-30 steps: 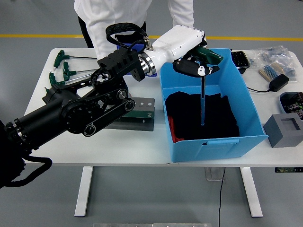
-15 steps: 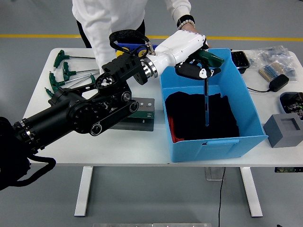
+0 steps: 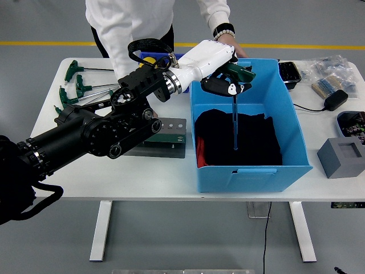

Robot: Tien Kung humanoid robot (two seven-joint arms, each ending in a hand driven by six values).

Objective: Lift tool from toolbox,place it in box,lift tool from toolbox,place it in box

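Left hand (image 3: pixel 228 80), fingers closed around the green handle of a T-handle tool (image 3: pixel 236 114), holds it over the blue box (image 3: pixel 296 123), shaft hanging toward the black cloth (image 3: pixel 251 142) inside. Released tilted, the shaft could catch the box's far wall. A person's hand (image 3: pixel 231 45) rests behind the box; remaining tools (image 3: pixel 77 91) lie well left.

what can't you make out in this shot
Head view only:
- Toolbox: mostly hidden under the left arm.
- T-handle tool in the left hand: the tip blends into the black cloth in the blue box.
- Person's hand: partly behind the robot's wrist.
- Right arm: out of frame.
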